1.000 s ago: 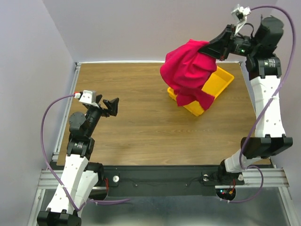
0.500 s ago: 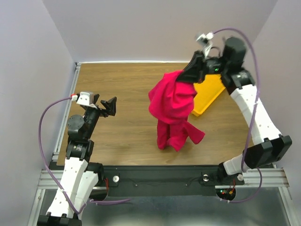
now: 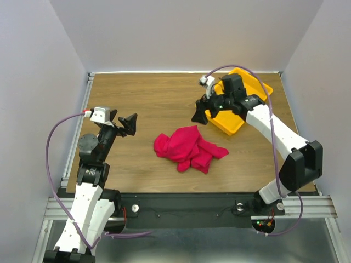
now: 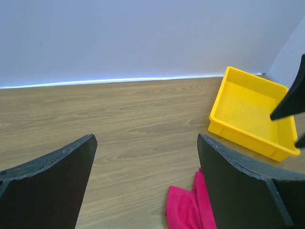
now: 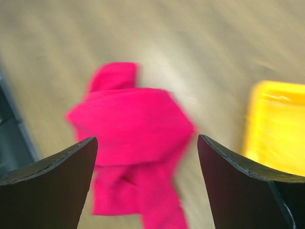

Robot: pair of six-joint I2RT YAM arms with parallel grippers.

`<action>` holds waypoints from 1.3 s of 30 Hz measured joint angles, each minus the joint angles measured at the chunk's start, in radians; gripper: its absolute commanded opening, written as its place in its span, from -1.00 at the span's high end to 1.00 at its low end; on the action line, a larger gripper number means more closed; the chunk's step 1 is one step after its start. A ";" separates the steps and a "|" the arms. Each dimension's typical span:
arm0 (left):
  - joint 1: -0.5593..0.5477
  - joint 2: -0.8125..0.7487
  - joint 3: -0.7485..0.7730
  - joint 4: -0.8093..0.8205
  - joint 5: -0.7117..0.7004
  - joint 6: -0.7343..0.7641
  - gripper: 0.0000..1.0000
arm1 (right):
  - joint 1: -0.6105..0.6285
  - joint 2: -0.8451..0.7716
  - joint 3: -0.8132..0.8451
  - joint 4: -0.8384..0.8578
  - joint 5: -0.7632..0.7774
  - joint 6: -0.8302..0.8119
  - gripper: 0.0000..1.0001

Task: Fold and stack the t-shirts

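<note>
Top external: crimson-pink t-shirt [image 3: 186, 148] bunched in a loose unfolded heap on table [image 3: 142, 98], 7 o'clock of yellow tray [image 3: 229, 125]. Right gripper [image 3: 200, 113] spread wide, empty, at shirt's 1 o'clock. Left gripper [image 3: 130, 125] likewise, at 9 o'clock.

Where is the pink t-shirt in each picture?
Top external: the t-shirt lies crumpled on the table, near the middle, below and left of the yellow tray.
Left wrist: only a bit of the t-shirt shows, at the bottom edge, right of centre.
Right wrist: the t-shirt is blurred, in the middle, a little left.
Shared landmark: the yellow tray lies to the right of the t-shirt in every view.
</note>
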 measured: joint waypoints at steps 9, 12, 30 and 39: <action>0.000 0.085 0.000 0.026 0.116 -0.027 -0.97 | -0.311 -0.062 -0.112 0.009 0.105 -0.058 -0.83; 0.000 0.117 0.000 0.020 0.140 -0.035 -0.97 | -0.303 -0.077 -0.185 0.002 0.140 -0.090 -0.83; 0.000 0.097 0.000 0.021 0.164 -0.038 -0.97 | -0.171 0.361 0.112 -0.065 0.294 -0.309 -0.67; 0.000 0.097 0.000 0.021 0.164 -0.037 -0.97 | -0.107 0.451 0.117 -0.095 0.397 -0.425 0.09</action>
